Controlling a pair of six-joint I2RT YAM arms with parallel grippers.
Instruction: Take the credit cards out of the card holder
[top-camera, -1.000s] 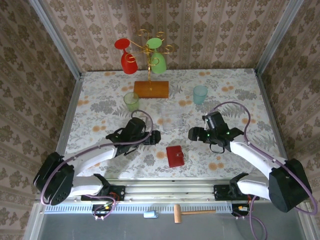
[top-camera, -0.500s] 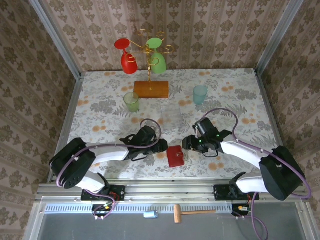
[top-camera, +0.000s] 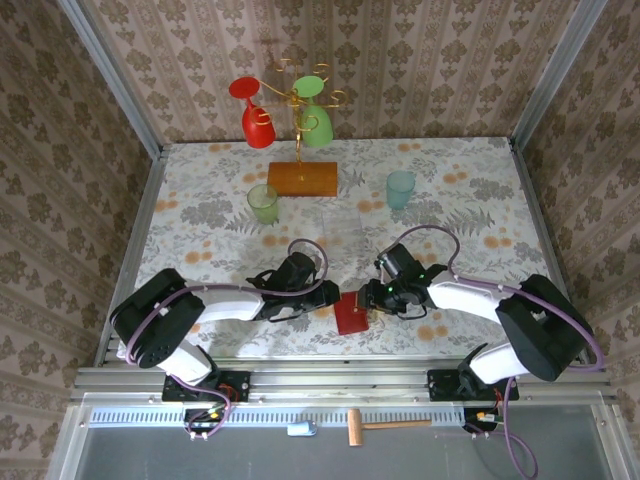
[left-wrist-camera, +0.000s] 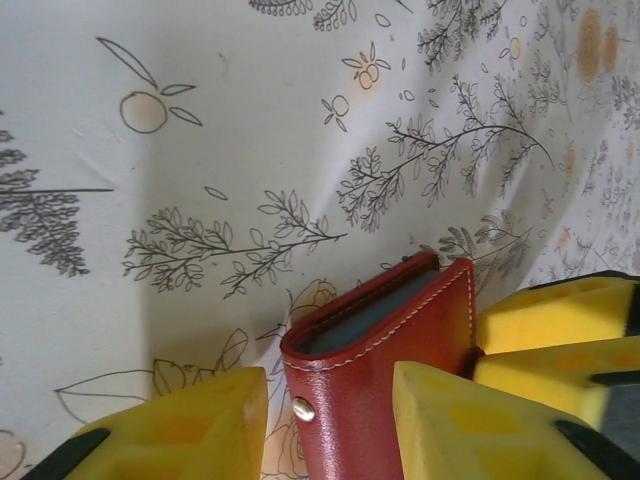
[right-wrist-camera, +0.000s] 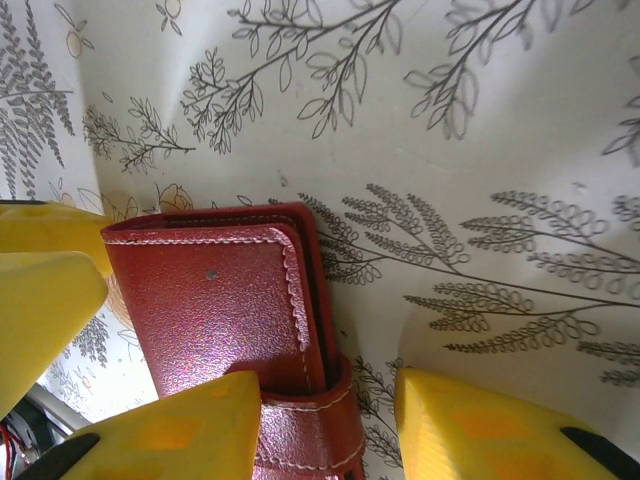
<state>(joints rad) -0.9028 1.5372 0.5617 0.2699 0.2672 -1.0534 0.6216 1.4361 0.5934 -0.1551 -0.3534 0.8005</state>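
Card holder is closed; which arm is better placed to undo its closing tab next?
Right, probably. The red closing tab lies between the fingers of the right tool in its wrist view. The left tool straddles the other side of the card holder, suiting it to steadying.

A table (top-camera: 200, 200) under a pale cloth printed with leaves and orange flowers carries everything. The red card holder (top-camera: 351, 313) lies on the cloth, closed, its edges between the jaws of the left gripper (top-camera: 330, 297) and the right gripper (top-camera: 370, 297). Well beyond the left jaws stands a green cup (top-camera: 263, 203), and well beyond the right jaws a teal cup (top-camera: 400, 188). A wooden block (top-camera: 302, 179) sits farther still, between the two cups.
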